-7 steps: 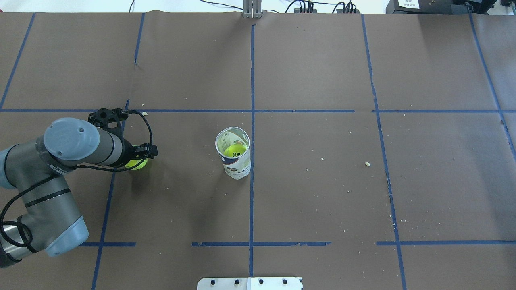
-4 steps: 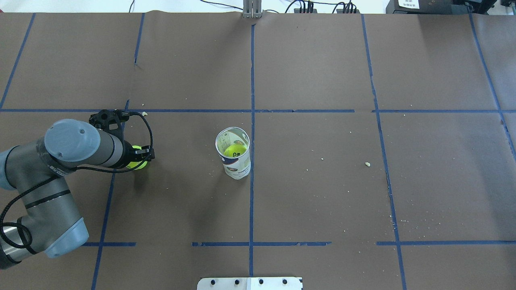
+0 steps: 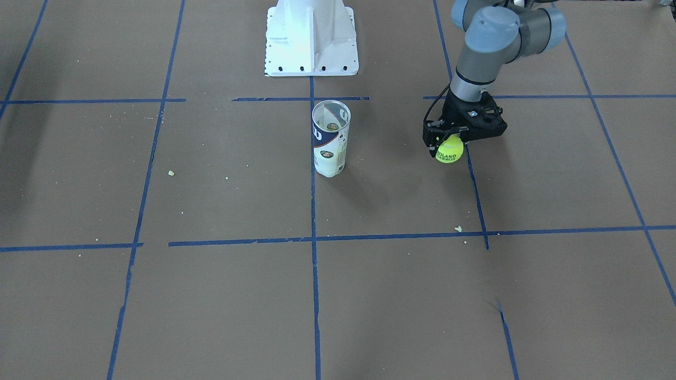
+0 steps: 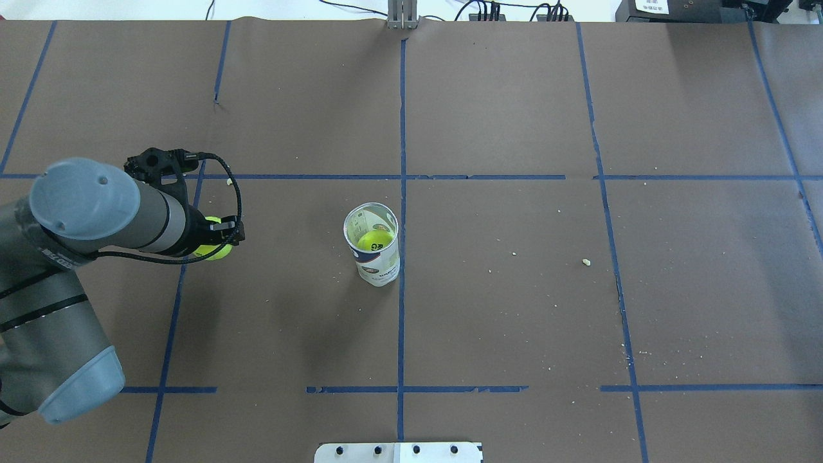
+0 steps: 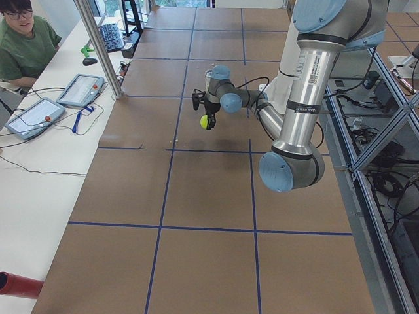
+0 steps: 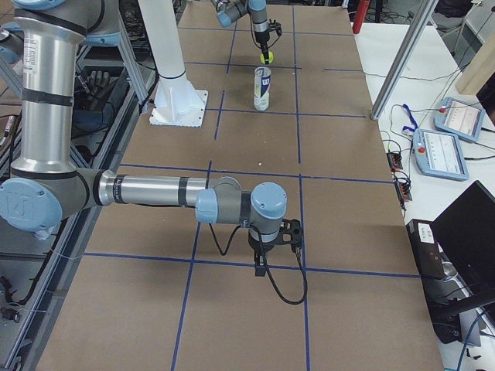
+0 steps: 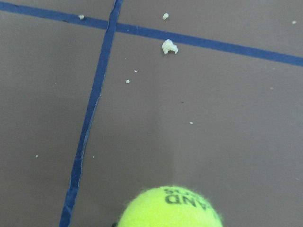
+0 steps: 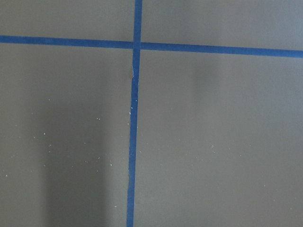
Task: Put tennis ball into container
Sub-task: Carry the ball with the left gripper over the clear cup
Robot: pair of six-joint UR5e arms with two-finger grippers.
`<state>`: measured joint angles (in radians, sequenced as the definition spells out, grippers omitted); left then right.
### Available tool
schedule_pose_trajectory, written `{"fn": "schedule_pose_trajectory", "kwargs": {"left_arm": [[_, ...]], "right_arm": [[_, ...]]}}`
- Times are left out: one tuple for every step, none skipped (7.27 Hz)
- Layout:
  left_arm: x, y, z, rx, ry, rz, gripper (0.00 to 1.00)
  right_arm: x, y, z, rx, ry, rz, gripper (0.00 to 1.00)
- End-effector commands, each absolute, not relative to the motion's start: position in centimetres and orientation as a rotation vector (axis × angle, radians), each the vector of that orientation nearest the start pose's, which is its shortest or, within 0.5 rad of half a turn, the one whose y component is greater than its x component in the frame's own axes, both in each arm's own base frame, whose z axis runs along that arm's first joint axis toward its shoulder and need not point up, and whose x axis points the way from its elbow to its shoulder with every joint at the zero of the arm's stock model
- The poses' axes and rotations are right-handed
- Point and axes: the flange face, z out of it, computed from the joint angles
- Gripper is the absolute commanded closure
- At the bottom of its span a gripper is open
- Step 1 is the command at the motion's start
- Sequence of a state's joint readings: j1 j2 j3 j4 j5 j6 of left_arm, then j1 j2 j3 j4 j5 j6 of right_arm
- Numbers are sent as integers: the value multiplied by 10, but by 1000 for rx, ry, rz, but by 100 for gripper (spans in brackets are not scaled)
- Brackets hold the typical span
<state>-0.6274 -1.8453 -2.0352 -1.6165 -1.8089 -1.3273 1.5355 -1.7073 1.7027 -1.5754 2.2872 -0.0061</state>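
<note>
My left gripper [image 3: 449, 143] is shut on a yellow-green tennis ball [image 3: 449, 150] with dark lettering and holds it a little above the table. The overhead view shows the ball [image 4: 217, 249] poking out under the wrist, left of the container [image 4: 373, 252]. The container [image 3: 330, 138] is a clear can with a white and navy label, upright near the centre tape line, with another yellow-green ball [image 4: 375, 241] inside. The left wrist view shows the held ball [image 7: 170, 208] at its bottom edge. My right gripper [image 6: 275, 241] shows only in the exterior right view; it is empty, but I cannot tell whether it is open or closed.
The white robot base [image 3: 311, 39] stands behind the container. Brown paper with blue tape lines [image 4: 402, 321] covers the table, and small crumbs [image 3: 458, 228] lie scattered on it. An operator [image 5: 26, 39] sits at a side desk with tablets.
The left arm has risen and drawn back toward the robot's left, lifting the tennis ball off the paper. The container has not moved.
</note>
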Motion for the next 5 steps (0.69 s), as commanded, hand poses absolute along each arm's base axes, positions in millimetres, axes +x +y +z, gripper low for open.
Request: {"fn": "schedule_pose_trajectory", "kwargs": {"left_arm": [[329,-426,201,91,811,-323,98],[331,-422,162,61,837,-305,98],[336,-417,128,17,879,-282,98],[343,-419,104,1,888,-289,98],[362,-425,90,-25,886,-314,98]], "right_arm": [[53,-435,661,-19,-716,-36,0],[53,-435,661,-19,-716,-36,0],[53,-436,661,-18,-716,-37,0],[53,-435,661,-19,-716,-36,0],[53,-435,661,-19,-716,-36,0]]}}
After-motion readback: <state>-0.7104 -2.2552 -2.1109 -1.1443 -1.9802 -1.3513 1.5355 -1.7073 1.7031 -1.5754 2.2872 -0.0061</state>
